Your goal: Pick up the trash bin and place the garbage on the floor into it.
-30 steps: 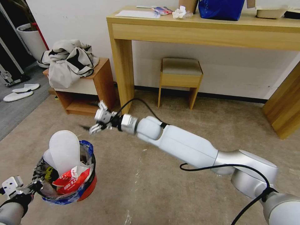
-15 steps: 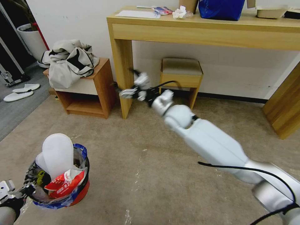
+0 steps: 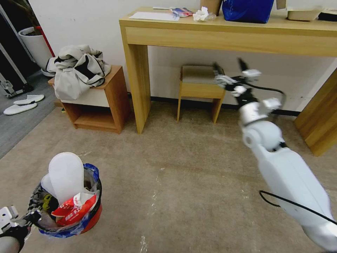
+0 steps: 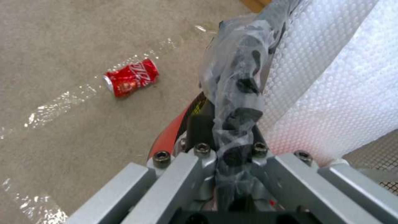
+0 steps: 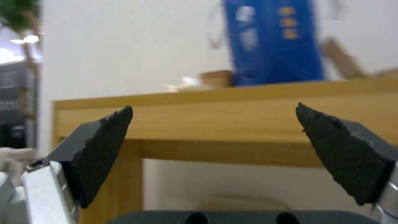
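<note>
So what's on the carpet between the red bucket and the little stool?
Nothing: the head view shows bare floor between the trash bin and the stool.

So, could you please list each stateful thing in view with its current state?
Small round red trash bin: held up, upright, nearly full.
White flat slipper: sticking out of bin.
Red drink can: lying on carpet.
Left gripper: clamped on bin's rim.
Right gripper: open, empty, raised.

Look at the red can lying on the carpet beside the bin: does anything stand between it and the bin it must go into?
Nothing visible does. The red can lies on bare floor next to the trash bin, which the left gripper holds by its rim. The right gripper, open, is raised before the table.
</note>
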Robot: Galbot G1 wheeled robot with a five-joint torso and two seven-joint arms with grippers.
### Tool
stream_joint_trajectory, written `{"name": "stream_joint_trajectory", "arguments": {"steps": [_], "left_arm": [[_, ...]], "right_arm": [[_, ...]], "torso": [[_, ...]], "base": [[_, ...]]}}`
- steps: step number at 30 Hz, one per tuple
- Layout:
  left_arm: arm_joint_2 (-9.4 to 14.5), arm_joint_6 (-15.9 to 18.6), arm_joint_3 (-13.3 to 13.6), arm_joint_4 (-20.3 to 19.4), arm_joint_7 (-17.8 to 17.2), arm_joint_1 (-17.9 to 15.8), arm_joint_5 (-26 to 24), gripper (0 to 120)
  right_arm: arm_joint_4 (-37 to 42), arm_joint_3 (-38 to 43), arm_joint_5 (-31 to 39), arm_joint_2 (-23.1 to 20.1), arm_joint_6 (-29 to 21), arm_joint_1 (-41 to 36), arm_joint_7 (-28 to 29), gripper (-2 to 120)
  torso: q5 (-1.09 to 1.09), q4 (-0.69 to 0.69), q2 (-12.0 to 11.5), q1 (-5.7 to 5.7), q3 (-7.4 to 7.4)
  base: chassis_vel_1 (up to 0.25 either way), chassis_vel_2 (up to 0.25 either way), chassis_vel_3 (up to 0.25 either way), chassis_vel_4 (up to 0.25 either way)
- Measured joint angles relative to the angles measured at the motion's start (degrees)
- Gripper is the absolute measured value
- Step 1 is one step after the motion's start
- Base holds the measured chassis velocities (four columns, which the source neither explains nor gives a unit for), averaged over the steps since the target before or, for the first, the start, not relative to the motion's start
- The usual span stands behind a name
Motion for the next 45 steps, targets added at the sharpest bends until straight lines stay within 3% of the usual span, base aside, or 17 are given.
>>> {"name": "stream_joint_trajectory", "arguments": {"steps": [9,22,45], "left_arm": [[0.12,-0.33,1.37,0.07,1.57,-0.02,1.09,1],[1.15,-0.97,2.47,-0.85,3.54,-0.33,2.26,1],[0.79,-0.87,2.02,-2.23,3.45,-0.37,2.21,1]], "right_arm": [[4.94,8.81,-3.31,4.24,3.72,-15.05,1.15,100],[6.98,12.83,-8.69,8.71,7.62,-26.98,1.15,100],[6.58,11.68,-13.26,12.96,10.23,-31.45,-0.73,100]], "torso": [[-0.02,0.0,0.0,0.0,0.0],[-0.01,0.0,0.0,0.0,0.0],[-0.02,0.01,0.0,0.0,0.01]], "base": [[0.0,0.0,0.0,0.0],[0.0,0.0,0.0,0.0],[0.0,0.0,0.0,0.0]]}}
